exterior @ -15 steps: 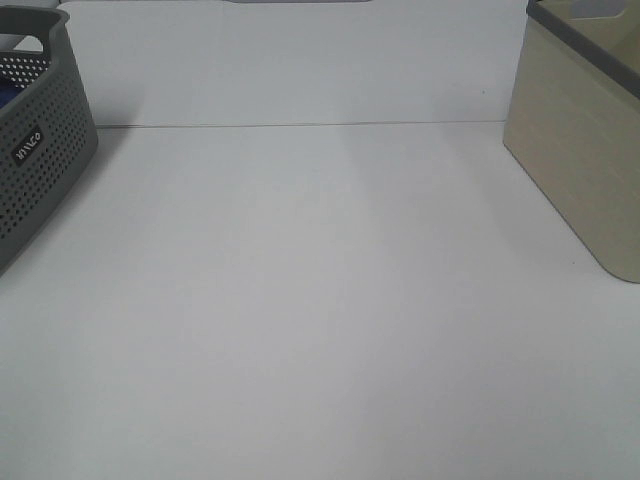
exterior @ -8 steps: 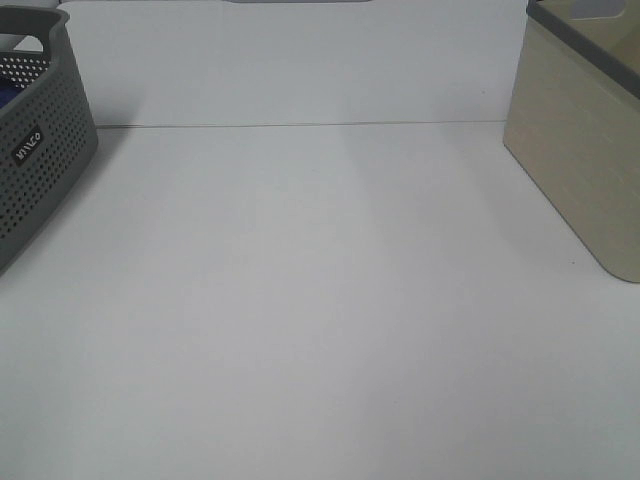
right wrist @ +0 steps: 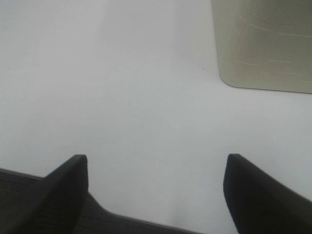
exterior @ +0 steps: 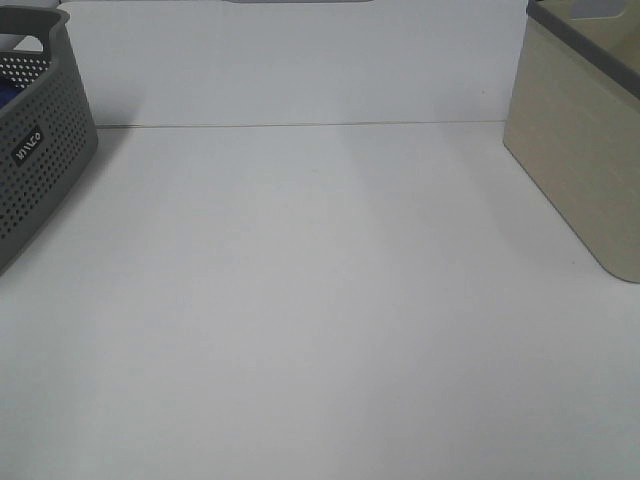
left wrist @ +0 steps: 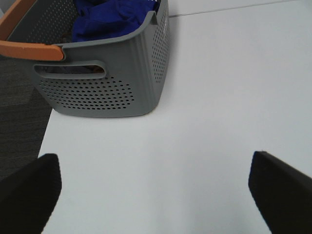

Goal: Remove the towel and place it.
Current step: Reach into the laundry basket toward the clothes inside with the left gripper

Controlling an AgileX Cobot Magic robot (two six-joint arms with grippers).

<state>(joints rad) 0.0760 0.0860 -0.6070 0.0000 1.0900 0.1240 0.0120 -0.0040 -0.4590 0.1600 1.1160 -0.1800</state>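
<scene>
The deep blue towel (left wrist: 109, 17) lies bunched inside the grey perforated basket (left wrist: 112, 83); a sliver of blue also shows in that basket in the high view (exterior: 6, 92). My left gripper (left wrist: 156, 195) is open and empty, hovering over the white table short of the basket, its dark fingers (left wrist: 29, 195) wide apart. My right gripper (right wrist: 156, 195) is open and empty near the table's front edge, short of the beige basket (right wrist: 263, 44). Neither arm shows in the high view.
The grey basket (exterior: 35, 150) stands at the table's left edge, the beige basket (exterior: 585, 140) with a grey rim at the right. An orange handle (left wrist: 29, 48) lies on the grey basket's rim. White table (exterior: 320, 300) lies between them; dark floor shows beyond its edges.
</scene>
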